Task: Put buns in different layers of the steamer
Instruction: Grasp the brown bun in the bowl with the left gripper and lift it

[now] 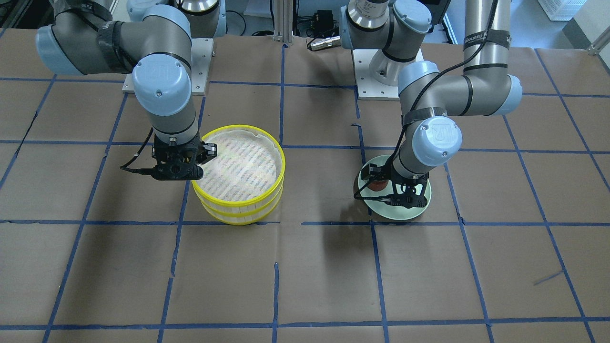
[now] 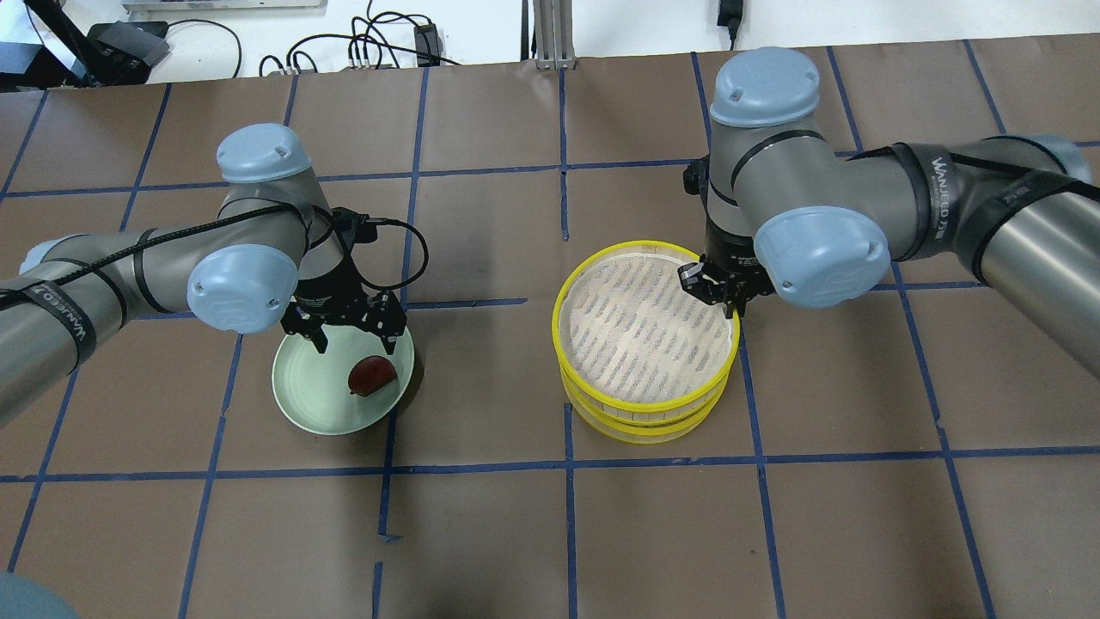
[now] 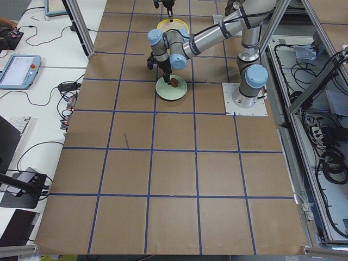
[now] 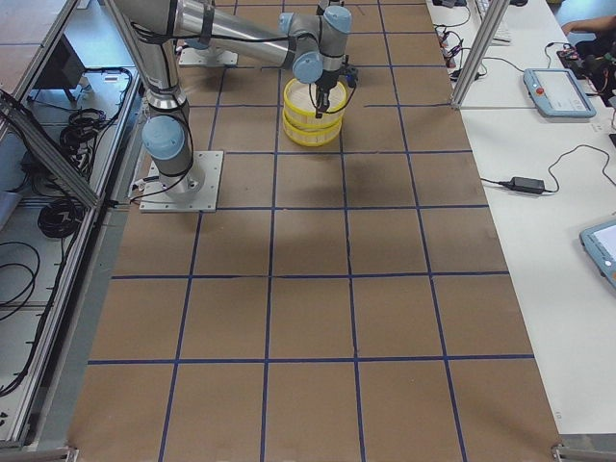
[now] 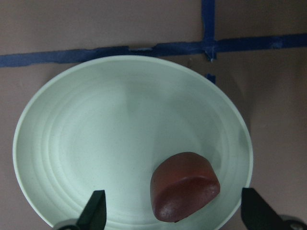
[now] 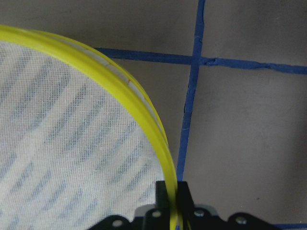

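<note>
Two steamer layers stand stacked, the top layer [image 2: 646,401] on the lower one [image 2: 646,430], with yellow rims and a white slatted floor; the top floor is bare. My right gripper [image 2: 718,290] is shut on the top layer's yellow rim [image 6: 144,108] at its right edge. The reddish-brown bun [image 5: 184,187] lies on the pale green plate [image 5: 120,143]. My left gripper [image 5: 175,213] is open well above the plate, one finger on each side of the bun, not touching it. The white bun is out of view.
The plate [image 2: 314,400] sits left of the steamer [image 1: 238,202], a grid square apart, on brown paper marked with blue tape lines. Both arm bases [image 1: 381,71] stand at the robot's side of the table.
</note>
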Tool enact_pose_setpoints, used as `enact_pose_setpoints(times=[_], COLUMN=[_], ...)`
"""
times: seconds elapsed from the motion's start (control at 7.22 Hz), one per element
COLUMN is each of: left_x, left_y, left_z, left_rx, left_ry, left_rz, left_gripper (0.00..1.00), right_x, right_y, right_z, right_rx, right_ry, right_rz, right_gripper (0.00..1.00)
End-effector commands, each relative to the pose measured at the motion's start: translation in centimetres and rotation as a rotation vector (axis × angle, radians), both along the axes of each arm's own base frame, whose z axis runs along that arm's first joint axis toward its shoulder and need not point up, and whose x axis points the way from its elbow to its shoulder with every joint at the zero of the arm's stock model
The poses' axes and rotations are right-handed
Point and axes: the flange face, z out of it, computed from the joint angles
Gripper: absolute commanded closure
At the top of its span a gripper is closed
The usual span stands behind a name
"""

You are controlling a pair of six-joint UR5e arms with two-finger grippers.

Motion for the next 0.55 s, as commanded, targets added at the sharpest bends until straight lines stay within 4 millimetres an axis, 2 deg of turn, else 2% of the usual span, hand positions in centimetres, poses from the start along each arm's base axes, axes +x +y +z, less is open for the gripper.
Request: enact_pose_setpoints(times=[0.0,0.28,0.42], left_x=[-0.39,-0.41,-0.40], left_y=[1.23,1.28,1.20], left_z=[-1.05,-1.26,-1.26], left_rx=[0.004,0.008,0.007], left_ry=[0.022,0.024,0.024], left_rz=[0.004,0.005,0.005], left_gripper=[0.05,0.10,0.24], right_x=[-0.10,-0.17,-0.17], right_y=[0.10,0.38,0.39], right_z=[-0.51,-0.73,-0.73], right_rx=[-0.014,-0.010,-0.010], right_ry=[-0.005,-0.001,-0.001], right_rz=[0.012,0.014,0.014], right_gripper=[0.95,0.95,0.95])
